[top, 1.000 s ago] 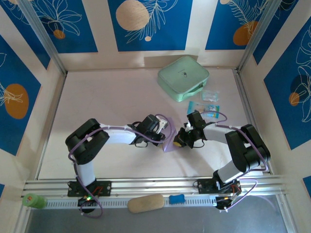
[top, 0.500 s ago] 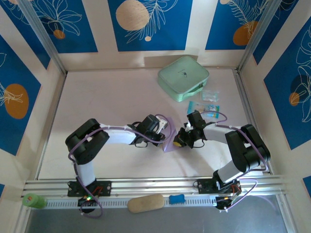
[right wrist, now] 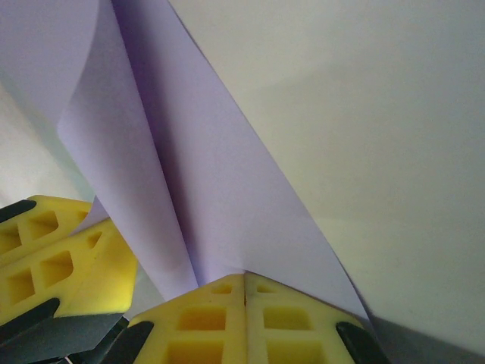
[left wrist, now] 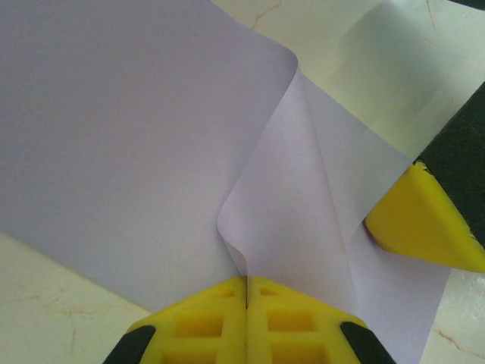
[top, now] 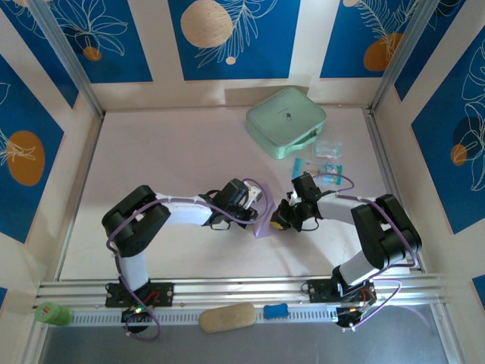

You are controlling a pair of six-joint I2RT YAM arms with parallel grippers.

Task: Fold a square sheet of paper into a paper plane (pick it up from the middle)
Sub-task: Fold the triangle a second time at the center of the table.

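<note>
Fingers (left wrist: pixel 204 326) of the left gripper (left wrist: pixel 247 284) were closed fully, with no gap between them, and they pinched the sheet (left wrist: pixel 114 136) at a curled fold. The right gripper (right wrist: pixel 244 279) was closed in the same way on a sharp V of the paper.

From above, the sheet was held between the two grippers, a little near of the middle of the table (top: pixel 167 152). The left gripper was on its left side and the right gripper on its right, both touching it, so neither arm was nearer. Its long axis ran from far to near, across the line joining the two grippers. I judge that the next crease depends on this. The two pinches should move together along that axis, or the thin paper could twist or tear.

The left wrist camera showed a soft roll and a faint crease going up from the pinch, and one right finger (left wrist: pixel 420 227) touching the sheet on the right. The right wrist camera showed instead a deep fold rising steeply. The top camera gave the place, but the folds were too small to read there.
</note>
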